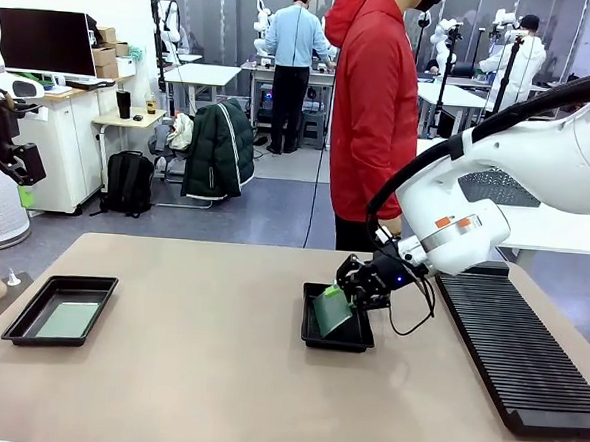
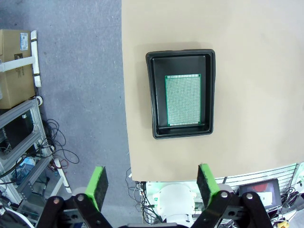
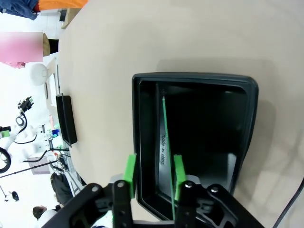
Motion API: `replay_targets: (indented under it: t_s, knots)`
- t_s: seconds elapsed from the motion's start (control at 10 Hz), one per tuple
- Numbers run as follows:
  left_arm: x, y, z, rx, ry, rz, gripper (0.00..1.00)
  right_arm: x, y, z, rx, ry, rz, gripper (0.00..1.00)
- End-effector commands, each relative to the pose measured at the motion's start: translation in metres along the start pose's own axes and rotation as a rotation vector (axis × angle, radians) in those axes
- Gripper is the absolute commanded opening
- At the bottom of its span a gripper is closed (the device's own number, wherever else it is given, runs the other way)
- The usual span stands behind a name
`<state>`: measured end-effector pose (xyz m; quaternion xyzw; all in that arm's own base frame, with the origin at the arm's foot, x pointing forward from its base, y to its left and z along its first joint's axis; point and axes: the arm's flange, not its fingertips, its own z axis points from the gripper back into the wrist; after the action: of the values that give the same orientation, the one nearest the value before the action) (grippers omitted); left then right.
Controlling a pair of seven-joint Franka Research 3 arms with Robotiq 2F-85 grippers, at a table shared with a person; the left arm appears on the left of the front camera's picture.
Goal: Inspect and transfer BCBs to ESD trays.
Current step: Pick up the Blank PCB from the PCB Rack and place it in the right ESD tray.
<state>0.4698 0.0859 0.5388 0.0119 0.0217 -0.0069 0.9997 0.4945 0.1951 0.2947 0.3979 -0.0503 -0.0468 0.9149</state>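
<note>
A black ESD tray (image 1: 353, 343) sits mid-table with a green BCB (image 1: 332, 310) standing tilted in it, its upper edge at my right gripper (image 1: 359, 288). In the right wrist view the board (image 3: 165, 128) is edge-on, a thin green line inside the tray (image 3: 194, 78). It passes between the jaws of my right gripper (image 3: 154, 173), which stand much wider than the board, close to one pad. A second ESD tray (image 1: 29, 315) at the near left holds a BCB (image 1: 67, 319) lying flat. My left gripper (image 2: 151, 185) hangs open high above that tray (image 2: 151, 95) and its board (image 2: 183, 99).
A long black ribbed rack (image 1: 518, 350) lies along the table's right side. A person in a red hooded top (image 1: 372, 116) stands at the far edge behind the middle tray. The left tray sits close to the table's left edge (image 2: 124, 118).
</note>
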Motion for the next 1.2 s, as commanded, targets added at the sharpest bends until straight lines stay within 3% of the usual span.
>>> replay_targets:
  t_s: [0.0,0.1,0.2,0.3,0.4,0.8,1.1]
  knots:
    - [0.0,0.001,-0.001,0.0,-0.002,0.001,1.0,-0.005,0.021,0.007,-0.089,-0.023,0.014,0.6]
    - [0.0,0.001,-0.001,0.0,-0.002,0.001,1.0,-0.004,0.033,0.011,-0.127,-0.026,0.036,0.76]
    - [0.0,0.001,-0.001,0.0,-0.002,0.001,1.0,-0.006,0.044,0.014,-0.176,-0.024,0.045,0.79]
    - [0.0,0.001,-0.001,0.0,-0.002,0.001,1.0,-0.007,0.054,0.018,-0.247,-0.026,0.05,0.95]
    - [0.0,0.001,-0.001,0.0,-0.002,0.001,1.0,-0.009,0.064,0.024,-0.317,-0.04,0.061,0.99]
    - [0.0,0.001,-0.001,0.0,-0.002,0.001,1.0,-0.023,0.1,0.066,-0.536,-0.089,0.103,1.0]
    - [0.0,0.001,-0.001,0.0,-0.002,0.001,1.0,-0.023,0.105,0.082,-0.595,-0.077,0.095,1.0]
